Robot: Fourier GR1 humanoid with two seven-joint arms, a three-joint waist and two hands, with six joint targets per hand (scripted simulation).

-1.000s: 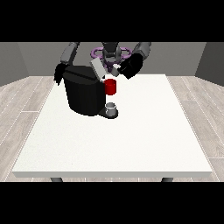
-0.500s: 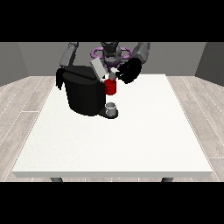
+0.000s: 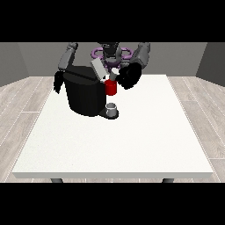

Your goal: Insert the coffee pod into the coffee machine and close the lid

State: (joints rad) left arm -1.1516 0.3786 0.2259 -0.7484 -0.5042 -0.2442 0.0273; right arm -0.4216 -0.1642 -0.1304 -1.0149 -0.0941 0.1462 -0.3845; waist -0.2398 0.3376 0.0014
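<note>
Robot hand [image 3: 128, 76] at view's right raised by coffee machine [image 3: 85, 91].

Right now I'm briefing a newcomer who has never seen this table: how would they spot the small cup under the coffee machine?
Start at the big black coffee machine on the far left part of the white table. Follow its front down to the round drip base; the small grey cup stands there. It sits directly below the machine's red part, and is the only pale, low item on the table surface.
</note>
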